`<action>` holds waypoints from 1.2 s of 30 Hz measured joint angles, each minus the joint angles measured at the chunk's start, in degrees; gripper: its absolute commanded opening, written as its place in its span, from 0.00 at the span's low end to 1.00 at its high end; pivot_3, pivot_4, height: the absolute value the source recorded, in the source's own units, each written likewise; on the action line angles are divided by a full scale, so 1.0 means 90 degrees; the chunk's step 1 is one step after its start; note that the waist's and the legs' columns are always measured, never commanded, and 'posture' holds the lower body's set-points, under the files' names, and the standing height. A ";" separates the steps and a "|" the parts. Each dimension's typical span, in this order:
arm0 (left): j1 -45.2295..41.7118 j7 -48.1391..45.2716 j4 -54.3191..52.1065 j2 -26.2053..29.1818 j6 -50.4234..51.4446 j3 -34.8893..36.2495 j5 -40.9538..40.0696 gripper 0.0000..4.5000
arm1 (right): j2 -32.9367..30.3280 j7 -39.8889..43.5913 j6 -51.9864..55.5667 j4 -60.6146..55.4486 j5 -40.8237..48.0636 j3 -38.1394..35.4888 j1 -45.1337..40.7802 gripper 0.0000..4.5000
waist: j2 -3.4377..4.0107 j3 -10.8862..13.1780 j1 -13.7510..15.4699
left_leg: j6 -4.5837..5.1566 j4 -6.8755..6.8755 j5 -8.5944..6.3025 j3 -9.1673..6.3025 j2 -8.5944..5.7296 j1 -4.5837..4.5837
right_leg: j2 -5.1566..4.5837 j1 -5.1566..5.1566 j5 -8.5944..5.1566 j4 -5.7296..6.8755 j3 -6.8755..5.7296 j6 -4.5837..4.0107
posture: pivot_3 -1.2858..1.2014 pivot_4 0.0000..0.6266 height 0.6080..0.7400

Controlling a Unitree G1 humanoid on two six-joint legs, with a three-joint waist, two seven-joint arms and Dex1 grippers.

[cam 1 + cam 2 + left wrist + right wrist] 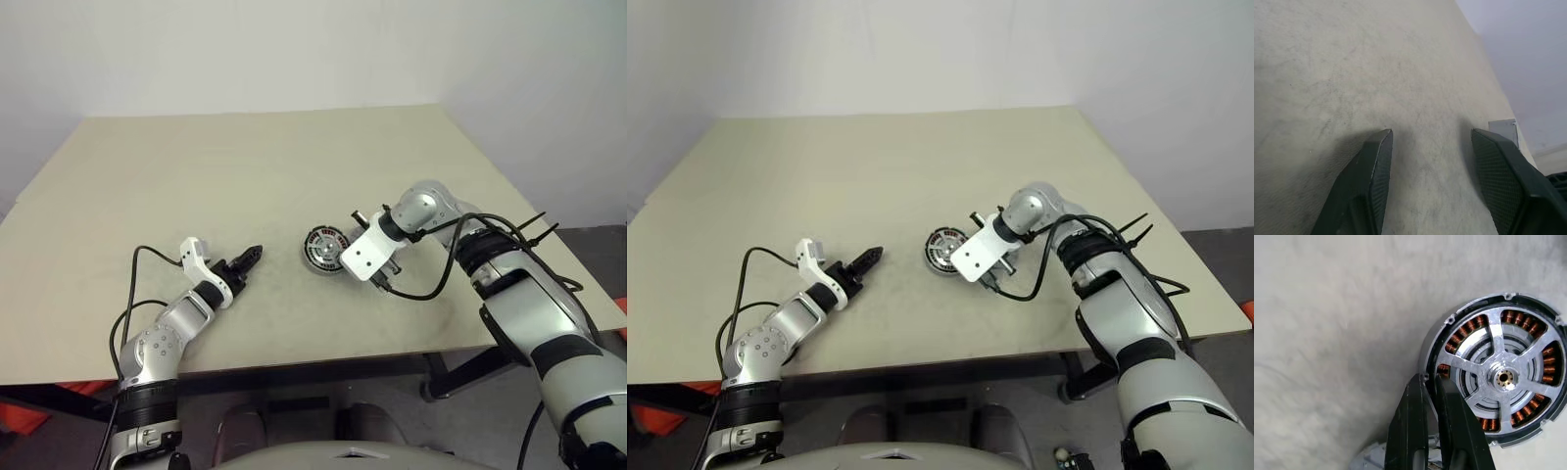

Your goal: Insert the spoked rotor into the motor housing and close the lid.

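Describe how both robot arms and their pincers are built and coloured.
Both arms are silver-grey metal with black joint bands and loose black cables. The left pincer has two black tapered fingers with textured pads behind a white wrist block. The right pincer carries a white perforated bracket.

1. A beige table (pixel 872 166) fills most of the scene, in front of a pale wall.
2. The motor housing (pixel 942 251) lies flat, nearer the table's front edge than its back edge.
3. The right gripper (pixel 972 257) points down just beside the housing.
4. The left gripper (pixel 872 258) rests low, well apart from the housing, near the front edge.
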 measured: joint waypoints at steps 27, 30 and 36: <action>0.0018 0.0000 -0.0013 -0.0061 -0.0065 -0.0022 0.0051 0.61 | 0.0218 0.0414 0.2717 -0.1914 0.1460 -0.0763 0.0553 0.35 | 0.0000 0.0000 0.0023 | -0.0010 -0.0002 -0.0001 -0.0003 0.0000 0.0017 | -0.0001 0.0005 0.0001 -0.0002 0.0000 0.0000 | 0.52 0.00 1.00; 0.0025 -0.0003 -0.0012 -0.0065 -0.0073 -0.0028 0.0079 0.61 | 0.0428 -0.0275 0.3978 -0.2037 0.1756 -0.1296 0.0715 0.35 | 0.0000 0.0000 0.0011 | -0.0018 -0.0005 -0.0002 -0.0002 -0.0001 0.0038 | 0.0000 0.0011 0.0001 0.0001 0.0002 0.0000 | 0.52 0.00 1.00; -0.0005 -0.0134 0.0044 -0.0056 -0.0055 -0.0149 0.0099 0.61 | 0.0573 -0.1808 0.7907 -0.2942 0.2618 -0.2582 0.1376 0.35 | -0.0001 -0.0001 0.0181 | -0.0033 -0.0018 0.0004 -0.0011 -0.0008 0.0051 | -0.0002 0.0034 0.0000 -0.0022 -0.0001 0.0002 | 0.52 0.00 1.00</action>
